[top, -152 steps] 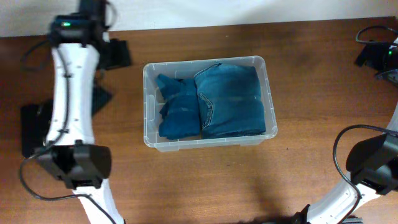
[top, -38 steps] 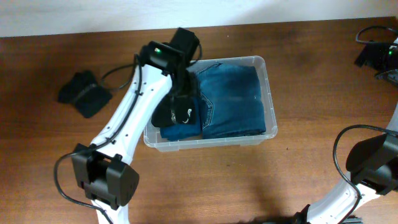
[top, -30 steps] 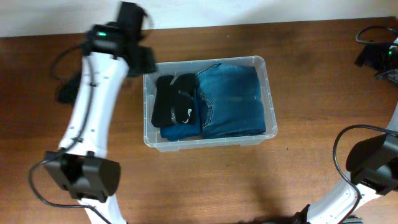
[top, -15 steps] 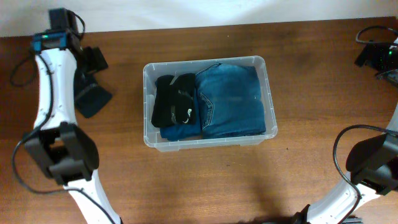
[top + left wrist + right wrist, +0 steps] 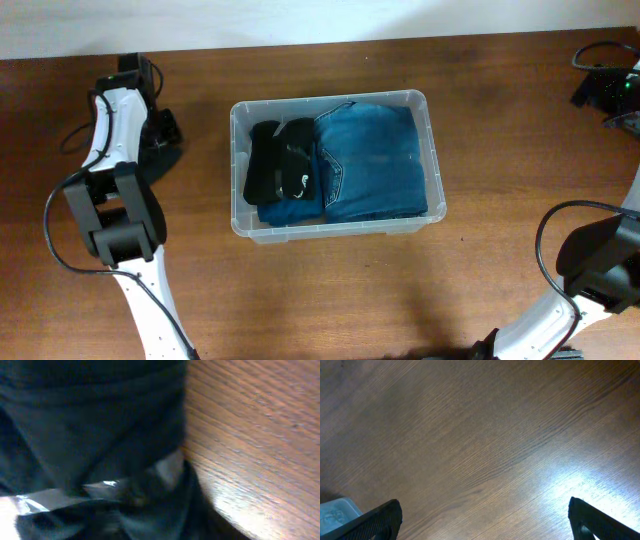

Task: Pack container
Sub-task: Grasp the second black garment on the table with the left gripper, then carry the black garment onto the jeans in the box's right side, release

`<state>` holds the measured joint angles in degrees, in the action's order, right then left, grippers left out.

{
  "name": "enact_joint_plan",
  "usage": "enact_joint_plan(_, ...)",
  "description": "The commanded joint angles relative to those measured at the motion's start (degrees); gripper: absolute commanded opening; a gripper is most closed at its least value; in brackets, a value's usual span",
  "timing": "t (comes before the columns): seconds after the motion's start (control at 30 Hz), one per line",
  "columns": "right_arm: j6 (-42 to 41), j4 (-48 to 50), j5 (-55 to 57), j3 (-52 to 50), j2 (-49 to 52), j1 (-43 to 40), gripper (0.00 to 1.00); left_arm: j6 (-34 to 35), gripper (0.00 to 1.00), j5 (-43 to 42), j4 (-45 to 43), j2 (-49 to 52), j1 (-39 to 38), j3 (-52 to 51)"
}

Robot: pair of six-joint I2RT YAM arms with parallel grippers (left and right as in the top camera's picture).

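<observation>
The container [image 5: 338, 229], a clear plastic tub, stands mid-table. Folded blue jeans [image 5: 375, 160] fill its right side. On its left a black garment [image 5: 275, 165] lies on a blue one [image 5: 290, 211]. My left gripper [image 5: 158, 130] is down at the table's far left, on a black cloth [image 5: 165, 153] lying there. In the left wrist view that dark cloth [image 5: 100, 435] fills the left of the frame in a blur and hides the jaws. My right gripper [image 5: 485, 520] hangs open over bare wood, its fingertips [image 5: 380, 520] far apart, at the far right [image 5: 605, 90].
Brown wooden table [image 5: 330, 300] all round the tub. The pale wall runs along the back edge [image 5: 350, 20]. Cables trail by the left arm [image 5: 75, 135] and the right arm [image 5: 550, 225]. A pale bluish object [image 5: 334, 512] shows in the right wrist view's lower left corner.
My left arm has left the tub, with the black garment lying inside it, swung to the far left and come down on the black cloth. The right arm has not moved.
</observation>
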<state>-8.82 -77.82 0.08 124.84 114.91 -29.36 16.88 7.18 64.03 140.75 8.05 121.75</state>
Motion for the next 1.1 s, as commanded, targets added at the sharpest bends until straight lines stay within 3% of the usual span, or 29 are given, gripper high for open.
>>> enact_joint_plan(0.0,-0.28,0.07,-0.07,0.85,-0.22,0.09,0.98,0.39,0.05,-1.86,0.26,2.29,-0.11,-0.13)
enact_joint_plan(0.03,-0.28,0.07,-0.07,0.85,-0.22,0.09,0.99,0.39,0.01,-1.84,0.72,2.27,-0.11,-0.09)
enact_joint_plan(0.27,-0.26,0.07,-0.07,0.85,-0.22,0.09,0.99,0.15,0.01,-1.79,7.02,2.03,0.0,4.9)
enact_joint_plan(0.57,-0.28,0.04,-0.07,0.85,-0.22,0.09,0.98,-2.21,0.01,-2.47,31.74,1.95,-0.15,39.8)
enact_joint_plan(0.73,-0.28,0.07,-0.07,0.85,-0.22,0.09,0.98,-5.88,0.01,-13.33,32.68,-1.73,-1.99,48.68)
enact_joint_plan(0.9,-0.28,0.07,-0.07,0.85,-0.22,0.09,0.98,-5.88,0.01,-16.24,32.68,-5.7,-8.5,48.65)
enact_joint_plan(1.07,-0.28,0.07,-0.07,0.85,-0.22,0.09,0.98,-5.84,0.01,-14.49,32.68,-6.21,-22.73,48.11)
